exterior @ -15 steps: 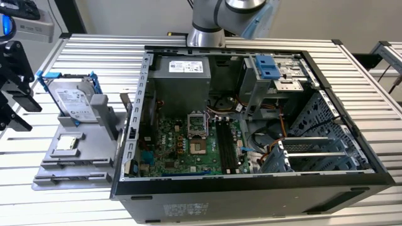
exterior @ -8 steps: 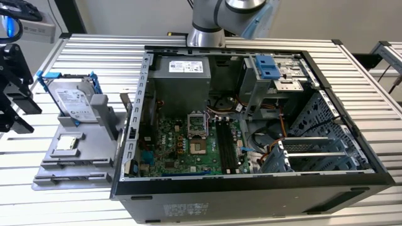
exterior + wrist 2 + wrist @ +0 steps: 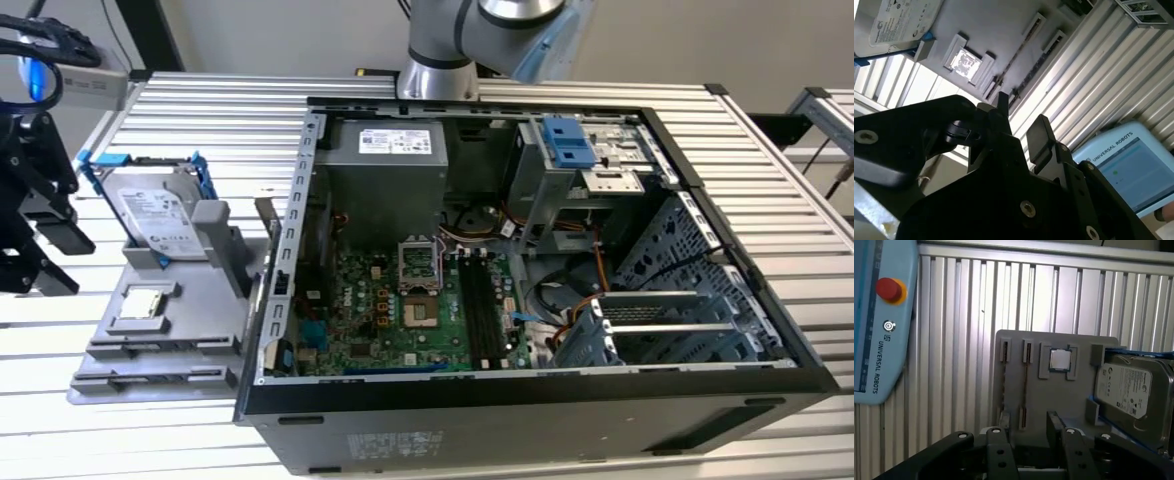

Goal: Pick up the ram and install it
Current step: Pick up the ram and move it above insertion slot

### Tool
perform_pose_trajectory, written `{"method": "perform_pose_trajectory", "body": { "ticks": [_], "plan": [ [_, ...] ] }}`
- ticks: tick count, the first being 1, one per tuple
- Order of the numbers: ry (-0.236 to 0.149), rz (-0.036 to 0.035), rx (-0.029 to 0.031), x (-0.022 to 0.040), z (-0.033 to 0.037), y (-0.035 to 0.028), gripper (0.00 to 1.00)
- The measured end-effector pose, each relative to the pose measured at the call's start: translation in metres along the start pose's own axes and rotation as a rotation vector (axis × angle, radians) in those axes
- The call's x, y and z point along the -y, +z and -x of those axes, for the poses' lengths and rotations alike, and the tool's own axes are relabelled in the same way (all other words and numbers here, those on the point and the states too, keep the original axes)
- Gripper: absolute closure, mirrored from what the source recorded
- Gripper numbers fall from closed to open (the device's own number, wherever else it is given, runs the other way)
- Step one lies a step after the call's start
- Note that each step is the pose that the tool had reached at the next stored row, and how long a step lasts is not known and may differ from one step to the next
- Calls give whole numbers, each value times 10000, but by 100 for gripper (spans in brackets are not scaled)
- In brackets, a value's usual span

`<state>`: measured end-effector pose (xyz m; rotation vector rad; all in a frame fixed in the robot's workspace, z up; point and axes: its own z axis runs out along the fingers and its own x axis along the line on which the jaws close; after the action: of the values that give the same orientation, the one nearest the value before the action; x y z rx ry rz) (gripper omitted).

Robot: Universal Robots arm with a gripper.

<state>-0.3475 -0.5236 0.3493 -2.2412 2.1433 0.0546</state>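
The ram (image 3: 1025, 382) is a thin dark stick standing on edge in a slot of the grey holder (image 3: 1074, 400). In the second wrist view the ram (image 3: 1014, 62) shows as a narrow dark line on that holder (image 3: 999, 30). My gripper (image 3: 1026, 432) hovers apart from the holder, open, with nothing between its black fingers (image 3: 1055, 420). The second wrist view shows the same gap in the gripper (image 3: 1021, 112). At the exterior view's left, the gripper (image 3: 47, 250) hangs beside the holder (image 3: 200, 330), away from the open computer case (image 3: 534, 400).
A silver hard drive (image 3: 154, 215) with blue rails and a square chip (image 3: 144, 300) sit on the holder. Long black sockets (image 3: 483, 305) lie on the motherboard inside the case. A blue teach pendant (image 3: 879, 325) rests on the ribbed metal table (image 3: 801, 230).
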Motion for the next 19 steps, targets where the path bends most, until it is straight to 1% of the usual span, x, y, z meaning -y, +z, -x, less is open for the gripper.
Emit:
{"method": "perform_pose_trajectory", "body": {
  "ticks": [5,7,10,16,19],
  "plan": [
    [4,-2,-7,0,0,5,0],
    [15,-12,-6,-1,-2,26,0],
    [31,-35,-7,-1,-4,80,0],
    [52,-54,-10,-1,-10,188,0],
    [61,-87,-9,-1,-13,242,0]
  ]
}}
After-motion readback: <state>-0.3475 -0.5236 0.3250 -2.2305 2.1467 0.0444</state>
